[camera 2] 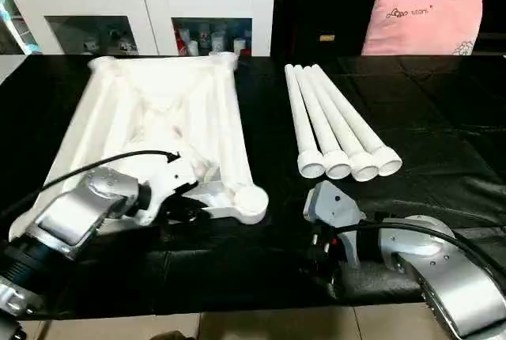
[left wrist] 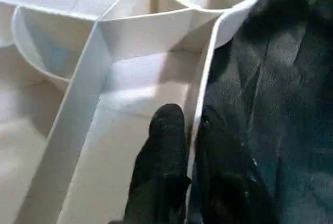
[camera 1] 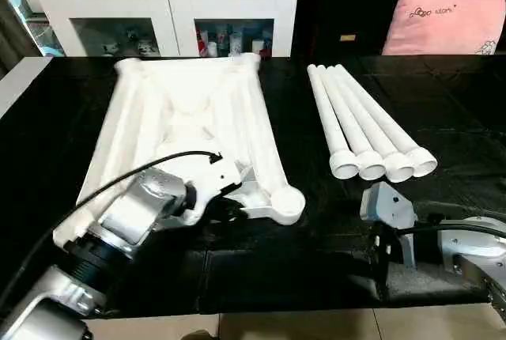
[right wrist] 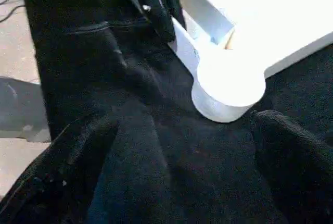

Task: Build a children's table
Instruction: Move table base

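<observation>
L gripper (left wrist: 190, 146) clenched on tabletop (camera 1: 186, 103) near rim, R gripper (right wrist: 182, 166) released, 4 legs (camera 1: 368, 122) alongside.

Even indoor light, no hard glare. White tabletop (camera 1: 190, 119) bright, nearly washed out beside left gripper (left wrist: 191, 130); black cloth (camera 1: 316, 245) swallows shadow detail. Wrist views soft: right gripper (right wrist: 182, 182) fingers blurred up close, tabletop corner beyond them overexposed.
</observation>
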Available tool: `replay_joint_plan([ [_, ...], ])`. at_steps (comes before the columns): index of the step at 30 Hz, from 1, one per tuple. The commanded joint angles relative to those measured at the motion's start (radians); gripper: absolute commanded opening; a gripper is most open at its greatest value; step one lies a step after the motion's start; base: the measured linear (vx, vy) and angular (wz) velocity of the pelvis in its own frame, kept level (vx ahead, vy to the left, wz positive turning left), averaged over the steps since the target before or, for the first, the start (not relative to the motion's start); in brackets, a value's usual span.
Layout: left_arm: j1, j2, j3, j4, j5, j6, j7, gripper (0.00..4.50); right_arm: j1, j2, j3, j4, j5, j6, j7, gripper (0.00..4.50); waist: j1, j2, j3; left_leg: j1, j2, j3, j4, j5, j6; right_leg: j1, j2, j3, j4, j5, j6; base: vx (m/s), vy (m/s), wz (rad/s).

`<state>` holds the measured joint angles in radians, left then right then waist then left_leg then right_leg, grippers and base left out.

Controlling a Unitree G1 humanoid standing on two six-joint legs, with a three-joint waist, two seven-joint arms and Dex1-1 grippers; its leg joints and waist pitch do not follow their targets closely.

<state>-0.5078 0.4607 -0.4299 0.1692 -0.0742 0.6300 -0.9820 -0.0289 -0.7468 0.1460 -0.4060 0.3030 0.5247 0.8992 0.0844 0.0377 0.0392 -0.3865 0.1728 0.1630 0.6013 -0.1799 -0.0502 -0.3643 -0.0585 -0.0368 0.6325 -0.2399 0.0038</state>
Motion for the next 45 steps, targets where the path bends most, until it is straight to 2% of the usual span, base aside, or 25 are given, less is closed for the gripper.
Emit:
replay_joint_plan([
  [1,0.011,-0.007,0.054,-0.024,-0.016,0.034,0.05,0.26,-0.012,0.011,-0.017,0.012,-0.016,-0.02,-0.024,4.5,0.006,0.001,-0.057,0.018,0.055,-0.023,-0.063,-0.137,0.059,0.04,-0.083,0.04,-0.069,0.062,-0.265,0.0,0.0,0.0],
  [3,0.023,-0.033,0.063,-0.033,-0.015,0.031,0.081,0.07,-0.022,0.028,-0.027,0.027,-0.028,-0.024,-0.053,4.5,0.004,0.002,-0.056,0.018,0.054,-0.022,-0.063,-0.14,0.06,0.038,-0.083,0.04,-0.071,0.053,-0.268,0.0,0.0,0.0],
  [7,0.038,-0.066,0.06,-0.023,0.011,-0.019,0.132,0.01,-0.03,0.042,-0.031,0.041,-0.037,-0.025,-0.079,4.5,0.005,0.0,-0.056,0.018,0.055,-0.022,-0.063,-0.14,0.06,0.039,-0.081,0.041,-0.072,0.048,-0.258,0.0,0.0,0.0],
  [12,0.036,-0.072,0.045,-0.008,0.029,-0.06,0.144,0.01,-0.033,0.045,-0.032,0.044,-0.042,-0.026,-0.088,4.5,0.006,0.001,-0.056,0.019,0.055,-0.022,-0.064,-0.149,0.06,0.038,-0.08,0.041,-0.075,0.035,-0.243,0.0,0.0,0.0],
  [20,0.04,-0.07,0.042,-0.014,0.03,-0.155,0.127,0.01,-0.037,0.057,-0.047,0.052,-0.047,-0.023,-0.112,4.5,0.007,0.003,-0.056,0.02,0.055,-0.022,-0.065,-0.157,0.051,0.036,-0.081,0.042,-0.074,0.032,-0.24,0.0,0.0,0.0],
  [21,0.039,-0.077,0.051,-0.013,0.018,-0.166,0.12,0.44,-0.04,0.061,-0.052,0.055,-0.046,-0.015,-0.121,4.5,0.008,0.003,-0.056,0.018,0.055,-0.022,-0.065,-0.15,0.053,0.037,-0.081,0.041,-0.074,0.037,-0.241,0.0,0.0,0.0],
  [24,0.034,-0.087,0.066,-0.02,0.0,-0.158,0.117,0.44,-0.053,0.078,-0.069,0.069,-0.036,0.017,-0.151,4.5,0.008,0.004,-0.057,0.018,0.055,-0.022,-0.064,-0.138,0.054,0.037,-0.082,0.04,-0.072,0.047,-0.251,0.0,0.0,0.0],
  [25,0.034,-0.087,0.066,-0.02,0.0,-0.158,0.117,0.69,-0.053,0.078,-0.069,0.069,-0.036,0.017,-0.151,4.5,0.009,0.004,-0.057,0.019,0.054,-0.021,-0.063,-0.137,0.055,0.037,-0.081,0.04,-0.072,0.049,-0.251,0.0,0.0,0.0],
  [26,0.034,-0.089,0.075,-0.034,-0.012,-0.146,0.114,0.8,-0.073,0.104,-0.097,0.085,-0.012,0.046,-0.178,4.5,0.009,0.002,-0.056,0.019,0.055,-0.02,-0.064,-0.134,0.058,0.037,-0.081,0.041,-0.071,0.05,-0.249,0.0,0.0,0.0],
  [27,0.034,-0.09,0.08,-0.043,-0.019,-0.142,0.112,0.85,-0.083,0.118,-0.112,0.089,0.007,0.071,-0.188,4.5,0.008,0.006,-0.057,0.019,0.053,-0.02,-0.064,-0.129,0.061,0.035,-0.081,0.04,-0.07,0.05,-0.253,0.0,0.0,0.0],
  [28,0.037,-0.093,0.093,-0.058,-0.033,-0.138,0.109,0.85,-0.099,0.145,-0.133,0.091,0.029,0.093,-0.214,4.5,0.008,0.002,-0.056,0.018,0.055,-0.02,-0.064,-0.13,0.06,0.037,-0.08,0.04,-0.071,0.045,-0.251,0.0,0.0,0.0],
  [30,0.037,-0.093,0.094,-0.059,-0.034,-0.137,0.109,0.97,-0.1,0.147,-0.134,0.091,0.031,0.094,-0.215,4.5,0.008,0.006,-0.057,0.019,0.054,-0.02,-0.064,-0.129,0.059,0.035,-0.082,0.04,-0.07,0.036,-0.253,0.0,0.0,0.0],
  [31,0.04,-0.096,0.111,-0.077,-0.051,-0.129,0.108,1.24,-0.119,0.183,-0.158,0.093,0.063,0.121,-0.243,4.5,0.007,0.005,-0.057,0.019,0.053,-0.019,-0.064,-0.124,0.058,0.035,-0.08,0.04,-0.069,0.036,-0.252,0.0,0.0,0.0],
  [32,0.04,-0.096,0.111,-0.077,-0.051,-0.129,0.108,1.24,-0.119,0.183,-0.158,0.093,0.063,0.121,-0.243,4.5,0.008,0.006,-0.059,0.019,0.054,-0.019,-0.063,-0.118,0.056,0.035,-0.08,0.039,-0.068,0.04,-0.251,0.0,0.0,0.0],
  [33,0.048,-0.101,0.138,-0.097,-0.075,-0.122,0.113,1.28,-0.141,0.22,-0.17,0.099,0.082,0.146,-0.277,4.5,0.007,0.001,-0.057,0.018,0.053,-0.018,-0.064,-0.12,0.055,0.036,-0.079,0.039,-0.071,0.034,-0.245,0.0,0.0,0.0],
  [34,0.048,-0.101,0.138,-0.097,-0.075,-0.122,0.113,1.28,-0.141,0.22,-0.17,0.099,0.082,0.146,-0.277,4.5,0.007,0.003,-0.057,0.019,0.052,-0.018,-0.064,-0.118,0.053,0.035,-0.079,0.039,-0.068,0.034,-0.247,0.0,0.0,0.0],
  [35,0.059,-0.107,0.171,-0.121,-0.099,-0.114,0.125,1.48,-0.166,0.259,-0.172,0.11,0.078,0.164,-0.321,4.5,0.005,-0.002,-0.057,0.019,0.053,-0.016,-0.065,-0.118,0.051,0.033,-0.078,0.039,-0.071,0.021,-0.244,0.0,0.0,0.0],
  [36,0.073,-0.114,0.202,-0.146,-0.12,-0.115,0.141,1.63,-0.184,0.282,-0.159,0.119,0.054,0.163,-0.354,4.5,0.002,-0.003,-0.057,0.015,0.051,-0.018,-0.066,-0.101,0.045,0.035,-0.08,0.037,-0.064,0.024,-0.251,0.0,0.0,0.0],
  [37,0.08,-0.117,0.217,-0.157,-0.129,-0.117,0.149,1.7,-0.192,0.29,-0.151,0.123,0.04,0.16,-0.368,4.5,0.004,0.001,-0.058,0.021,0.052,-0.014,-0.064,-0.112,0.043,0.03,-0.078,0.038,-0.071,0.004,-0.243,0.0,0.0,0.0],
  [38,0.083,-0.119,0.224,-0.162,-0.134,-0.118,0.152,1.7,-0.195,0.295,-0.146,0.125,0.032,0.159,-0.376,4.5,0.004,0.001,-0.057,0.02,0.053,-0.015,-0.064,-0.112,0.039,0.03,-0.079,0.039,-0.069,0.004,-0.241,0.0,0.0,0.0],
  [39,0.091,-0.129,0.244,-0.175,-0.134,-0.133,0.18,1.69,-0.2,0.304,-0.138,0.132,0.013,0.138,-0.389,4.5,0.005,-0.003,-0.056,0.019,0.052,-0.014,-0.066,-0.112,0.036,0.031,-0.076,0.04,-0.071,-0.002,-0.23,0.0,0.0,0.0],
  [40,0.117,-0.167,0.308,-0.211,-0.129,-0.173,0.284,2.04,-0.212,0.337,-0.126,0.159,-0.038,0.044,-0.428,4.5,0.003,-0.006,-0.058,0.018,0.057,-0.014,-0.065,-0.11,0.031,0.03,-0.079,0.039,-0.067,0.011,-0.235,0.0,0.0,0.0],
  [41,0.124,-0.179,0.324,-0.22,-0.126,-0.179,0.314,2.04,-0.213,0.348,-0.128,0.164,-0.044,0.026,-0.439,4.5,0.0,-0.003,-0.056,0.016,0.054,-0.012,-0.065,-0.112,0.028,0.031,-0.079,0.039,-0.07,0.013,-0.231,0.0,0.0,0.0],
  [43,0.157,-0.215,0.369,-0.263,-0.111,-0.165,0.408,2.2,-0.203,0.396,-0.153,0.166,-0.022,0.003,-0.471,4.5,0.003,-0.005,-0.058,0.016,0.054,-0.013,-0.064,-0.101,0.037,0.032,-0.077,0.04,-0.067,0.032,-0.218,0.0,0.0,0.0],
  [45,0.192,-0.226,0.38,-0.304,-0.071,-0.146,0.474,2.32,-0.185,0.409,-0.15,0.156,-0.027,0.009,-0.493,4.5,0.002,-0.006,-0.056,0.017,0.053,-0.014,-0.066,-0.101,0.044,0.03,-0.074,0.039,-0.07,0.031,-0.203,0.0,0.0,0.0],
])
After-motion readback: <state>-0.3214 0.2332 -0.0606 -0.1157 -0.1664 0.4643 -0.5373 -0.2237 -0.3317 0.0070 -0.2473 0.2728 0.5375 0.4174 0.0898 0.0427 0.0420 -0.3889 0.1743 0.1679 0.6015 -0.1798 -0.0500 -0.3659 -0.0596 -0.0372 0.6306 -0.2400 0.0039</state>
